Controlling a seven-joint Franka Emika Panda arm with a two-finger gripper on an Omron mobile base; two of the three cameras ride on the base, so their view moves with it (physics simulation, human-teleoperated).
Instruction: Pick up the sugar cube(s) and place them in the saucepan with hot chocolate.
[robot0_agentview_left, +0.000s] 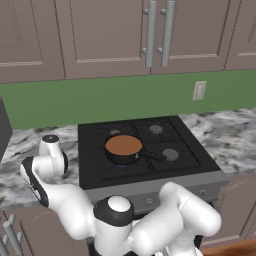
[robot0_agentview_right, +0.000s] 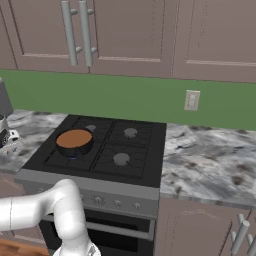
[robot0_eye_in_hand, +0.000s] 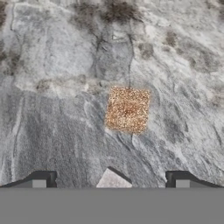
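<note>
One sugar cube (robot0_eye_in_hand: 127, 109) lies on marble worktop (robot0_eye_in_hand: 52, 87) ahead of your pincer (robot0_eye_in_hand: 110, 180); jaws spread wide, gripping nothing.

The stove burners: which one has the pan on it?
The front-left burner of the black stove: the small black saucepan of orange-brown liquid sits there. The other three are bare.

Arm (robot0_agentview_left: 75, 205) bent low left, hand (robot0_eye_in_hand: 110, 179) open
</note>
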